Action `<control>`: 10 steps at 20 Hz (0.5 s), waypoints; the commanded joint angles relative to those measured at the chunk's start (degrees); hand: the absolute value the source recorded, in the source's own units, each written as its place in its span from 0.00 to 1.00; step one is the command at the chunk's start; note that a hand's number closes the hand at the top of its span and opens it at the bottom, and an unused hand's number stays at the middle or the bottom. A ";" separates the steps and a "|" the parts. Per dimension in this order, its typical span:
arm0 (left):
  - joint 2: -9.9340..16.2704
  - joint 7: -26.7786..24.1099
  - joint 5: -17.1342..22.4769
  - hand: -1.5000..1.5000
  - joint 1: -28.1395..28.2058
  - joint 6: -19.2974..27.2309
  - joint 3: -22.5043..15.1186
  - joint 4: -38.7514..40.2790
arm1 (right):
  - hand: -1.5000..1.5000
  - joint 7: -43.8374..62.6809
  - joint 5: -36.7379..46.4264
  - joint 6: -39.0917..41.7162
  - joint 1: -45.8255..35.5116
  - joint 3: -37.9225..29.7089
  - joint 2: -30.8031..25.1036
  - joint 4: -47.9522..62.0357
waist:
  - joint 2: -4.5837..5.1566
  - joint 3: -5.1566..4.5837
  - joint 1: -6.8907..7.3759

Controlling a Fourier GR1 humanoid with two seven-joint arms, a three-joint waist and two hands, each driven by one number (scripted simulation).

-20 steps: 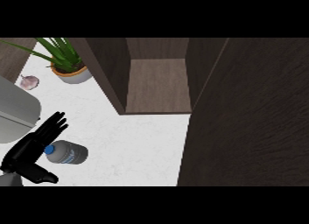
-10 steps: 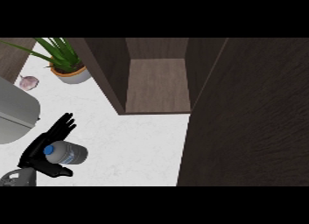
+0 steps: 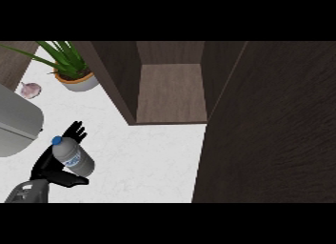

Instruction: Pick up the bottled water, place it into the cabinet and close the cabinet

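The bottled water (image 3: 74, 158), clear with a blue cap pointing up and to the left, lies against the palm of my left hand (image 3: 45, 166) at the lower left of the head view. The thumb (image 3: 69, 180) curls round the bottle's near end and the fingers (image 3: 74, 129) show beyond its cap. Up and to the right of the hand stands the dark wooden cabinet (image 3: 172, 90), its inside bare. Its door (image 3: 276, 124) hangs open and fills the right side. My right hand does not show.
A potted green plant (image 3: 75, 78) stands at the back left beside the cabinet's side wall. A small pinkish bulb (image 3: 30, 89) lies left of it. A rounded grey appliance (image 3: 9, 126) sits at the left edge. White counter (image 3: 149, 157) stretches between hand and cabinet.
The left hand has closed in on the bottle, which stood upright on the counter beside it. The bottle now rests in the hand, tilted and slightly nearer the cabinet.
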 commanded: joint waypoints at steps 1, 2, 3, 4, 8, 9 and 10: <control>-2.27 -3.98 0.56 1.00 -1.36 -3.15 -0.67 0.23 | 0.00 3.24 0.85 1.06 -1.97 -4.50 -1.87 -4.31 | -0.03 0.06 0.60; -2.99 -3.92 0.66 1.00 -1.64 -3.00 -0.65 1.74 | 0.00 6.02 5.90 -0.58 -0.57 2.00 -1.23 -6.97 | -0.13 0.00 0.19; -2.35 -4.52 0.74 1.00 -3.28 -4.15 -0.37 3.91 | 0.00 6.40 5.28 -1.47 -3.16 2.20 0.38 -5.49 | 0.03 -0.06 0.01; -4.06 -3.50 0.40 1.00 -1.56 -4.40 -1.63 2.69 | 0.00 4.77 5.80 -1.55 -1.30 1.94 -0.57 -6.10 | -0.15 0.01 0.17; -2.70 -6.89 -1.00 1.00 -3.88 -6.28 -3.32 2.92 | 0.00 1.56 3.09 -0.78 0.43 0.70 -1.85 -3.78 | -0.02 0.03 -0.03; -0.29 -8.72 -3.47 1.00 -2.55 -6.67 -5.71 0.14 | 0.00 2.58 4.20 -1.90 -0.42 1.55 -1.18 -4.86 | -0.18 0.01 0.05; -3.65 -11.49 -6.28 1.00 -2.07 0.33 -8.20 -3.12 | 0.00 2.08 4.87 -2.15 -2.44 1.69 -0.65 -2.43 | -0.27 -0.01 0.30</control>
